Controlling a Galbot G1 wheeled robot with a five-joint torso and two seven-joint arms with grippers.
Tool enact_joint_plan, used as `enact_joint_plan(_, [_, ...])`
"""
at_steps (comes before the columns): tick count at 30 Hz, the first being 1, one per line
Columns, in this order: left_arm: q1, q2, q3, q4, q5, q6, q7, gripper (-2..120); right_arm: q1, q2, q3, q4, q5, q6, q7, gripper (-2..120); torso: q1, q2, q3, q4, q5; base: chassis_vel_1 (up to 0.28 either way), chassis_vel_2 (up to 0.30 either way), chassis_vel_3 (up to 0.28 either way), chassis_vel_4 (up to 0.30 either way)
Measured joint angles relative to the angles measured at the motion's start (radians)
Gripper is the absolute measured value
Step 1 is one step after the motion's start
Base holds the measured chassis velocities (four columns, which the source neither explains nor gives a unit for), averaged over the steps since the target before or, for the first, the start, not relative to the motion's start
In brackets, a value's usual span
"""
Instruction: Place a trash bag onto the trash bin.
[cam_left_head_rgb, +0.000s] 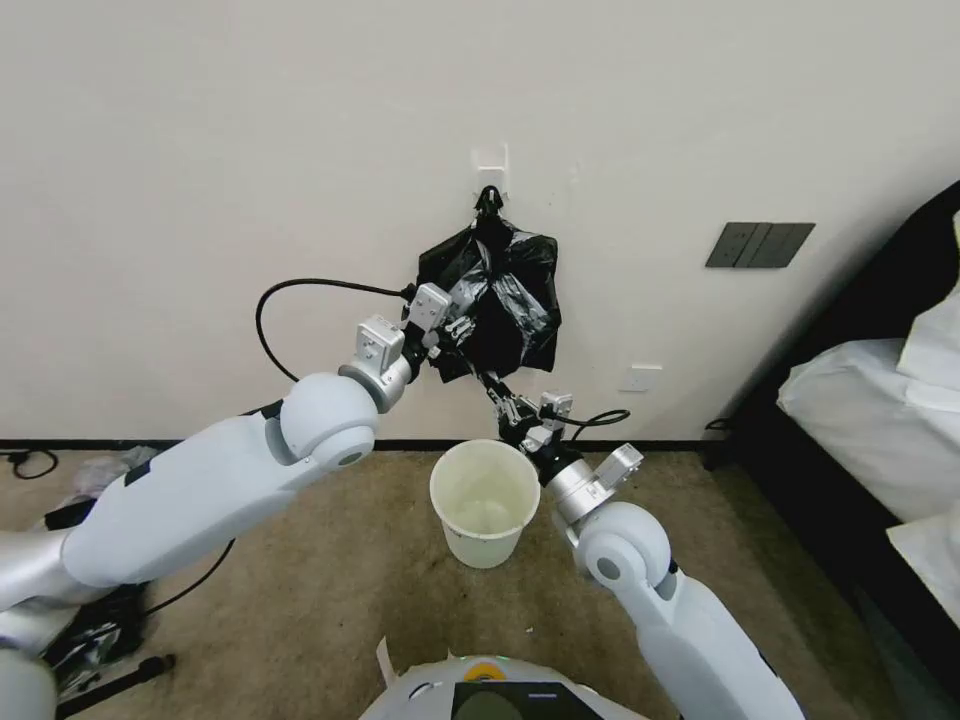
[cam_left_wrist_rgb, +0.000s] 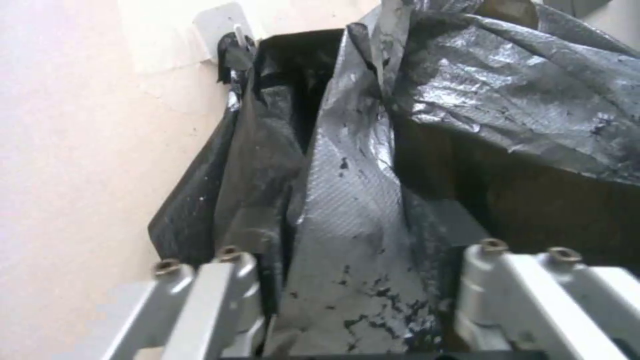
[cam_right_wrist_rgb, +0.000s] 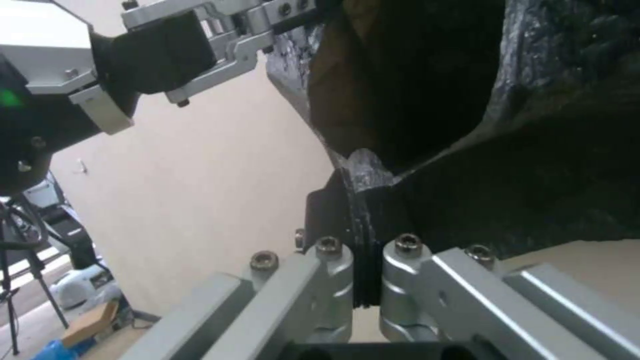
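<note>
Trash bag (cam_left_head_rgb: 497, 300) hung above the trash bin (cam_left_head_rgb: 485, 501); right gripper (cam_right_wrist_rgb: 365, 235) pinched its corner, left gripper (cam_left_wrist_rgb: 353, 280) gaped around film; tearing risked.

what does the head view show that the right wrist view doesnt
Head view alone: the trash bin standing open on the carpet below the wall, the wall hook from which the black bag hangs, and both arms reaching up from either side.

Right wrist view alone: a close look at the right gripper, its jaws pinched shut on a lower corner of the trash bag.

Both: the black film against the wall, with the left gripper up at its side and the right gripper lower down.
</note>
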Motion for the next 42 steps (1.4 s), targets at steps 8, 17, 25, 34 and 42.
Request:
enact_joint_plan(8, [0.03, -0.008, -0.03, -0.001, 0.003, -0.004, -0.017, 11, -0.001, -0.001, 0.004, 0.001, 0.001, 0.0, 0.002, 0, 0.0, 0.0, 0.0, 0.0001, 0.0, 0.0, 0.0, 0.0, 0.0])
enact_joint_plan(17, [0.048, -0.021, -0.051, -0.002, 0.004, -0.017, -0.013, 0, -0.015, -0.007, 0.007, 0.017, -0.031, -0.002, 0.013, 0, 0.0, 0.0, 0.0, 0.0001, 0.0, 0.0, 0.0, 0.0, 0.0])
enact_joint_plan(25, [0.05, -0.049, -0.058, 0.013, 0.007, -0.024, -0.019, 0, -0.145, -0.054, 0.087, 0.083, -0.213, 0.035, 0.02, 34, 0.0, 0.0, 0.0, 0.0, 0.0001, 0.0, 0.0, 0.0, 0.0])
enact_joint_plan(34, [0.058, -0.074, -0.069, 0.025, 0.01, -0.026, -0.025, 0, -0.155, -0.105, 0.193, 0.186, -0.271, 0.038, 0.092, 62, 0.0, 0.0, 0.0, 0.0, 0.0001, 0.0, 0.0, 0.0, 0.0])
enact_joint_plan(42, [0.056, -0.09, -0.054, 0.04, 0.015, -0.027, -0.026, 0, 0.068, -0.195, 0.166, 0.136, -0.26, -0.038, 0.125, 92, 0.0, 0.0, 0.0, -0.0001, 0.0002, 0.0, 0.0, 0.0, 0.0])
